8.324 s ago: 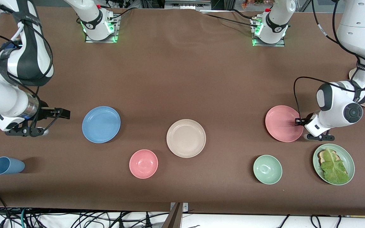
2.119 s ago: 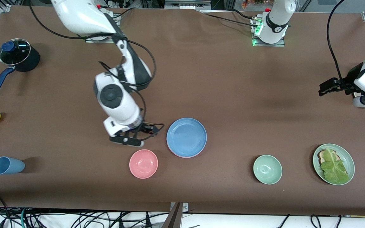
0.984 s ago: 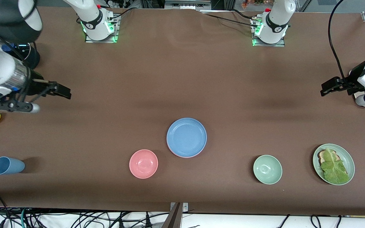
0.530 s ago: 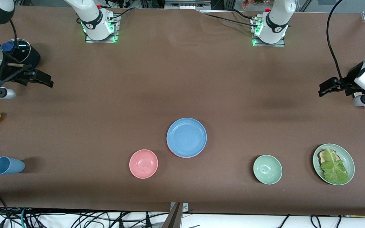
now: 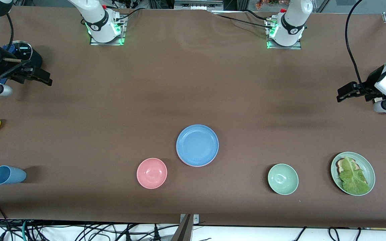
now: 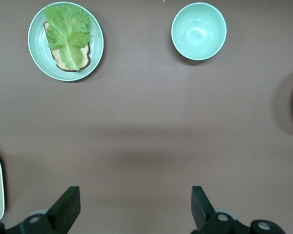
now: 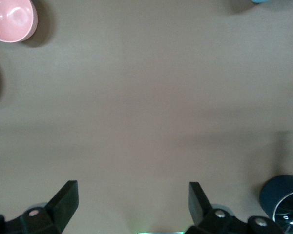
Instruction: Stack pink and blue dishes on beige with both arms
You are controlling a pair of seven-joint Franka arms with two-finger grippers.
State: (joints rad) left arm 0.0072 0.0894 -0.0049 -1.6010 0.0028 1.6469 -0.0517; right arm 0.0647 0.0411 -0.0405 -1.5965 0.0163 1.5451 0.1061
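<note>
On your brown table [image 5: 193,83], the blue plate [image 5: 197,145] sits topmost on a stack at the middle, a thin pink plate rim [image 5: 193,165] showing beneath its edge nearest the front camera; the beige plate's rim shows at the bottom of the stack. Well away from the blue plate, toward the right arm's end, your right gripper [image 5: 42,79] hangs with fingers spread and empty beside a dark lidded pot [image 5: 25,55]. Toward the left arm's end, your left gripper [image 5: 345,92] waits likewise, spread and empty, over bare table.
</note>
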